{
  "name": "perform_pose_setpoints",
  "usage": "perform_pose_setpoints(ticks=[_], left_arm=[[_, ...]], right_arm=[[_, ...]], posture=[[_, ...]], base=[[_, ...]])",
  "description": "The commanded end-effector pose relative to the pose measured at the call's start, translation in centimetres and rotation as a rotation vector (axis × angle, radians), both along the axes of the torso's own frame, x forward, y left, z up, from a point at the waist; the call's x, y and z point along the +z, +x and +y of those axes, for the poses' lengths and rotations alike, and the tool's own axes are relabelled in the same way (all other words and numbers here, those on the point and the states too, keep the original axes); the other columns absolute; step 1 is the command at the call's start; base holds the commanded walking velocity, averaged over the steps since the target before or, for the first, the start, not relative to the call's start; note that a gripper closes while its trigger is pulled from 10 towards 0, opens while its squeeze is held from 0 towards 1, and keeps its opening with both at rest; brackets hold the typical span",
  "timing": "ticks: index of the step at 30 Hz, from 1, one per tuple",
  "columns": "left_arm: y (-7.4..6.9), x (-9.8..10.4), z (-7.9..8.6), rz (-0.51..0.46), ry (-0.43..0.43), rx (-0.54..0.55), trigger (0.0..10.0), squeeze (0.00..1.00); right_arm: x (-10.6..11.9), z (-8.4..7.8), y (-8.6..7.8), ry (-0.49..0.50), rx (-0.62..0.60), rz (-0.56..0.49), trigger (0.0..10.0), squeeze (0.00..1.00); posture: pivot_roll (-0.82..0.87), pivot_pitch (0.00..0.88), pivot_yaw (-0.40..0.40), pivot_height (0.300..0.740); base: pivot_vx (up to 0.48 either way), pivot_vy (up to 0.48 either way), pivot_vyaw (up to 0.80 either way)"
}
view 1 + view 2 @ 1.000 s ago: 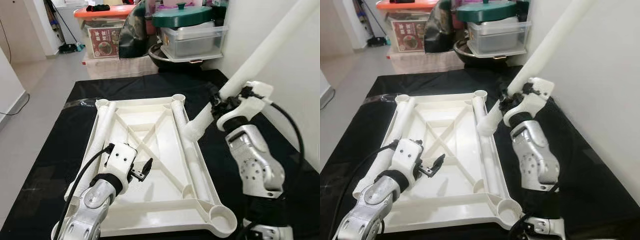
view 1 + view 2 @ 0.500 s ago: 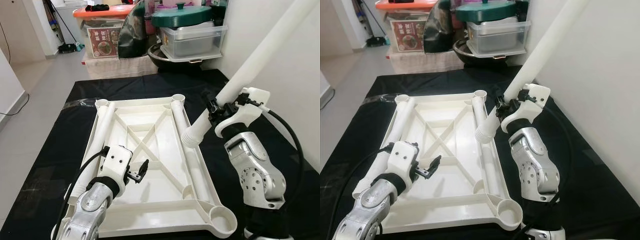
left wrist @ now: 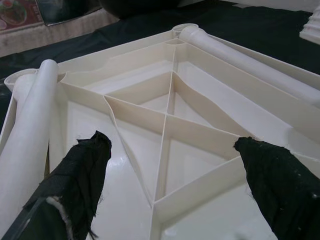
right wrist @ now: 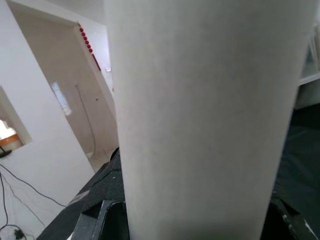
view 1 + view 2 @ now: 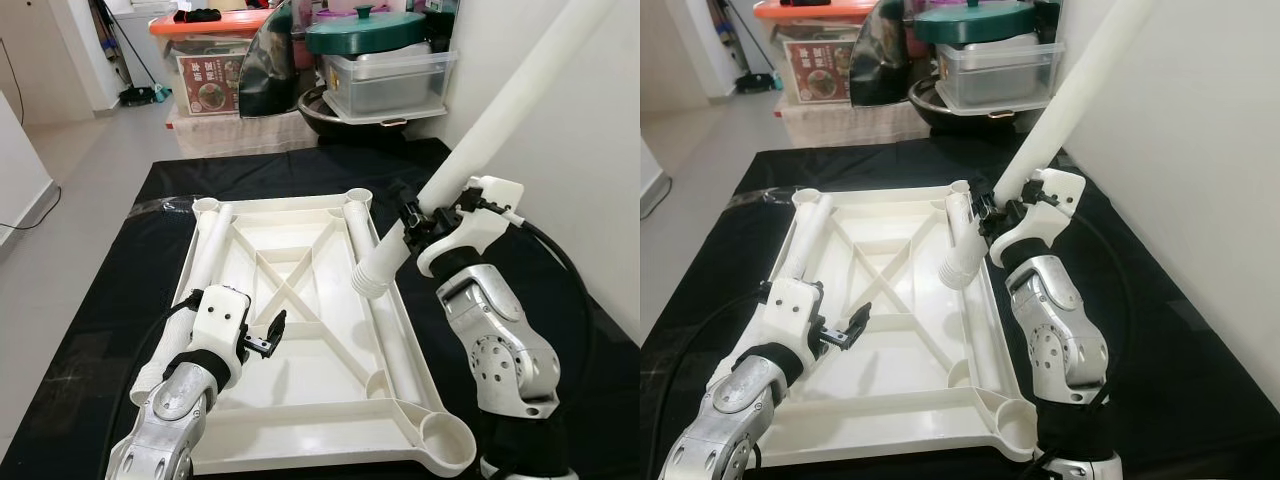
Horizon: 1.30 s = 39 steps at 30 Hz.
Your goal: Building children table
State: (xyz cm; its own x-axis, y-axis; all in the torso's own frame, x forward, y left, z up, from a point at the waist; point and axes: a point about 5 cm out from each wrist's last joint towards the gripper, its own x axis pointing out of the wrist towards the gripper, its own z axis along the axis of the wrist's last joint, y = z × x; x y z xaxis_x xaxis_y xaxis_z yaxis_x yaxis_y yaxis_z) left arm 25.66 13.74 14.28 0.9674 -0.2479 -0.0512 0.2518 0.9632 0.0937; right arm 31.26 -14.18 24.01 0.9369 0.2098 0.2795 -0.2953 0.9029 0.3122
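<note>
White plastic table top (image 5: 300, 330), ribbed with crossed braces, lying upside down on a black mat (image 5: 130, 290) on a work table, round corner sockets facing up so that legs can be pushed in from above

Three loose white plastic tube legs: two (image 5: 200, 270) along the left rim, one (image 5: 385, 320) along the right rim, parked inside the tray-like underside, probably to stop rolling

Right claw (image 5: 412, 222) pinching a fourth long white tube leg (image 5: 480, 145) near its lower part; held steeply tilted, upper end rising up and to the right, open lower end hanging above the right rim of the top, between the far right socket (image 5: 356, 197) and the near right socket (image 5: 447, 437); apparently gripped low for control of the end that must enter a socket

Left claw (image 5: 262, 335) spread, holding nothing, poised over the ribs near the left rim, likely ready to steady the top

Behind the mat, stacked storage boxes (image 5: 390, 75); white wall (image 5: 590, 150) close on the right, little room for swinging the long tube
</note>
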Motion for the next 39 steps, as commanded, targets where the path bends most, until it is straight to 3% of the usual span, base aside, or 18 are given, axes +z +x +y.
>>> perform_pose_setpoints(ticks=[1, 13, 20, 21, 22, 23, 25, 28, 32, 35, 39], left_arm=[[0.1, -0.1, 0.5, 0.013, -0.013, 0.029, 10.0, 0.00], [0.1, -0.2, 0.4, 0.013, -0.044, 0.018, 10.0, 0.00], [-0.2, 1.7, 0.0, -0.013, -0.160, -0.244, 10.0, 0.00], [-0.2, 1.9, 0.1, -0.011, -0.142, -0.320, 10.0, 0.00], [-0.2, 1.9, 0.1, -0.011, -0.142, -0.320, 10.0, 0.00], [0.0, 2.1, 0.3, 0.004, -0.090, -0.421, 10.0, 0.00], [0.1, 2.2, 0.3, 0.018, -0.054, -0.503, 10.0, 0.00], [0.3, 2.4, 0.3, 0.020, -0.010, -0.563, 10.0, 0.00], [1.2, 2.8, 0.8, -0.001, 0.048, -0.562, 10.0, 0.00], [1.7, 3.4, 1.0, -0.022, 0.036, -0.549, 10.0, 0.00], [1.5, 4.0, 0.0, -0.036, -0.004, -0.624, 10.0, 0.00]], right_arm=[[0.6, 0.1, 0.0, -0.010, 0.008, -0.022, 10.0, 0.00], [1.2, 0.0, -0.1, 0.011, 0.052, -0.066, 10.0, 0.00], [2.9, 2.0, -1.1, 0.033, 0.350, -0.153, 10.0, 0.00], [3.3, 2.6, -1.3, 0.017, 0.416, -0.170, 10.0, 0.00], [3.3, 2.6, -1.3, 0.017, 0.416, -0.170, 10.0, 0.00], [3.8, 3.4, -1.5, -0.017, 0.505, -0.192, 10.0, 0.00], [4.2, 4.0, -1.5, -0.038, 0.545, -0.205, 10.0, 0.00], [4.7, 4.5, -1.4, -0.064, 0.576, -0.219, 10.0, 0.00], [5.2, 5.6, -1.8, -0.120, 0.669, -0.243, 10.0, 0.00], [4.9, 6.2, -2.2, -0.157, 0.716, -0.242, 10.0, 0.00], [4.2, 7.1, -2.5, -0.179, 0.754, -0.227, 10.0, 0.00]], posture=[[0.04, 0.000, 0.000, 0.740], [0.04, 0.000, 0.002, 0.740], [0.04, 0.000, 0.000, 0.740], [0.04, 0.000, 0.002, 0.740], [0.04, 0.000, 0.002, 0.740], [0.04, 0.000, 0.006, 0.740], [0.04, 0.000, 0.011, 0.740], [0.03, 0.000, 0.014, 0.740], [0.03, 0.000, 0.017, 0.740], [0.03, 0.000, 0.015, 0.740], [0.03, 0.000, 0.014, 0.740]], base=[[0.000, 0.000, 0.00], [0.000, 0.000, 0.00], [0.000, 0.000, 0.00], [0.000, 0.000, 0.00], [0.000, 0.000, 0.00], [0.000, 0.000, 0.00], [0.000, 0.000, 0.00], [0.000, 0.000, 0.00], [0.000, 0.000, 0.00], [0.000, 0.000, 0.00], [0.000, 0.000, 0.00]])
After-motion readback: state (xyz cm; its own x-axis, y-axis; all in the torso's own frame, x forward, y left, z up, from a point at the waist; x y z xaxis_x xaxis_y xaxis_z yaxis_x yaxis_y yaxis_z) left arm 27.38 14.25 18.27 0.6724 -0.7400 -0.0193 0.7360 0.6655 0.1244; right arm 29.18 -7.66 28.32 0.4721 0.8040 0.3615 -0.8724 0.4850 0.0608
